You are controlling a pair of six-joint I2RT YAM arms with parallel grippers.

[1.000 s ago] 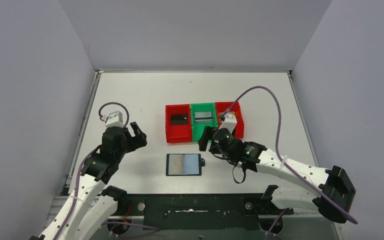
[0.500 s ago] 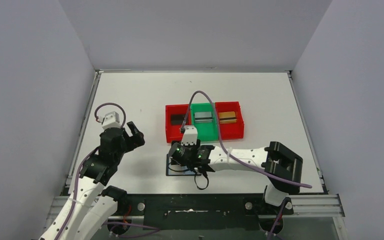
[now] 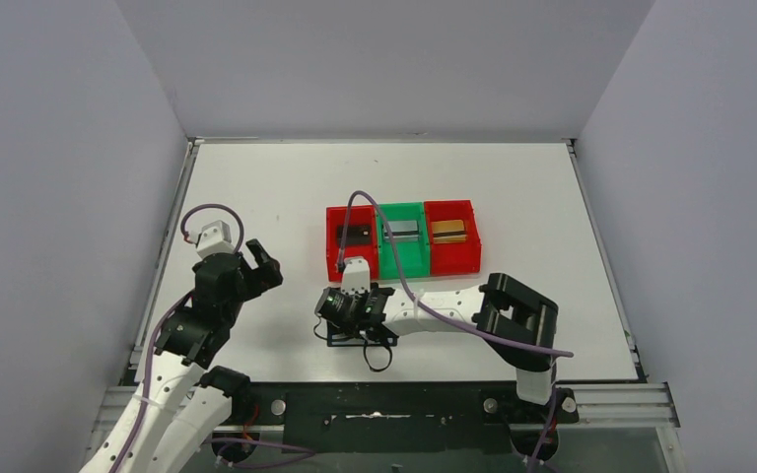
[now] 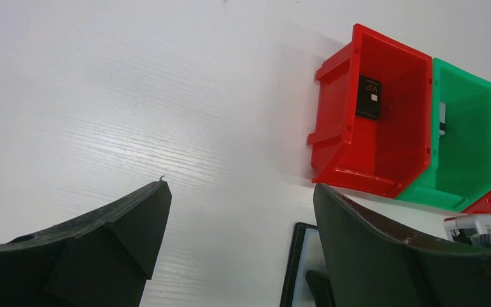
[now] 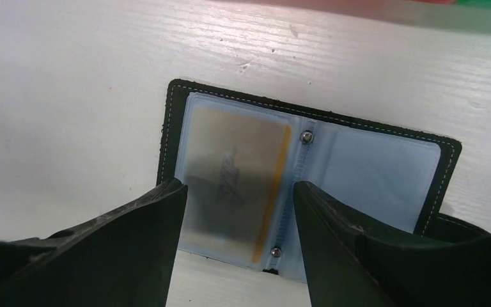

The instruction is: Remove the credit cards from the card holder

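The card holder lies open and flat on the surface; the right gripper hangs low over it, released, jaws apart astride the left pocket, where a tan card shows through the cloudy sleeve; the left gripper hovers off to the left, likewise released and empty; a black card, a silver card and a gold card lie one apiece in the bins

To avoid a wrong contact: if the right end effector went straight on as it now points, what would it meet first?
Probably the card holder, lying open: the card inside its clear pocket lies right ahead of the right end effector. How near is unclear.
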